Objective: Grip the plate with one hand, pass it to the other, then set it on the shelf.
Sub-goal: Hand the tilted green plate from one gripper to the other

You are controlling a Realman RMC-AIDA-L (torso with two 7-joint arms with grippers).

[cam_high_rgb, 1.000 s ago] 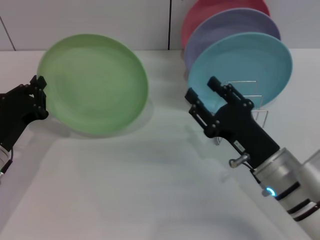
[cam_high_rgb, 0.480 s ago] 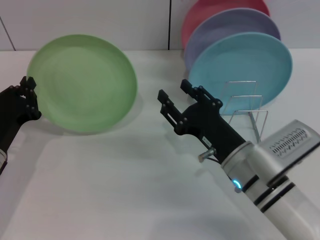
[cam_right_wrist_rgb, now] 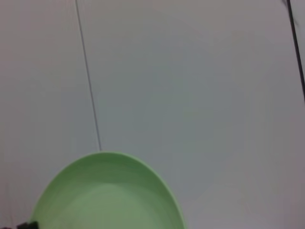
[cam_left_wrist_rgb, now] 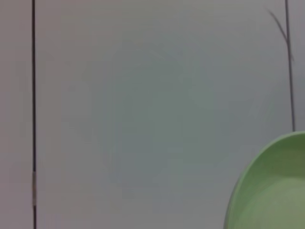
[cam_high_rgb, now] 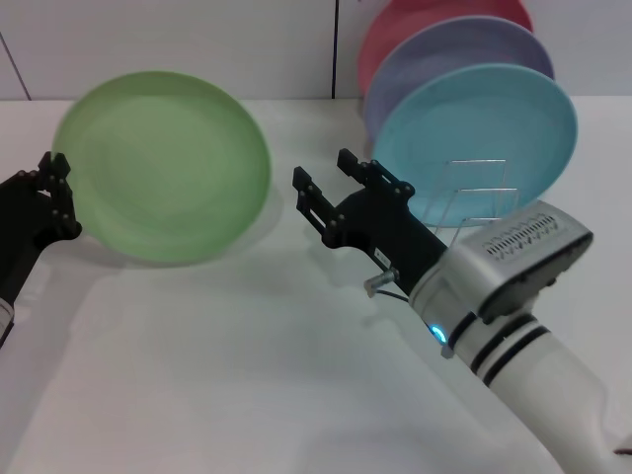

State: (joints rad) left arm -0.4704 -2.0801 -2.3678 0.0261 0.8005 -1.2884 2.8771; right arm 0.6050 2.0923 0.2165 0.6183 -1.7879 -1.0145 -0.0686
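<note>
1. First step done: plate [cam_high_rgb: 163, 166] gripped at its left rim by left claw [cam_high_rgb: 61, 193], clamped on that edge and holding it tilted, clear of the table [cam_high_rgb: 247, 375], toward the table's far-left corner.
2. Handover not yet done: right claw [cam_high_rgb: 331, 188] set near the middle of the table, fingers apart and pointed at the plate's right rim, close beside it but not touching.
3. Right wrist view confirms the approach: green plate filling its lower part, nothing between the fingers.
4. Shelf [cam_high_rgb: 484, 202] at the far-right side of the table, already carrying a turquoise plate [cam_high_rgb: 479, 128], a lavender plate [cam_high_rgb: 444, 54] and a red plate [cam_high_rgb: 415, 20] behind; front wire loops bare.
5. Left to do, by judgement: closing on the right rim, release by the left, carrying across, slotting into the front loops.
</note>
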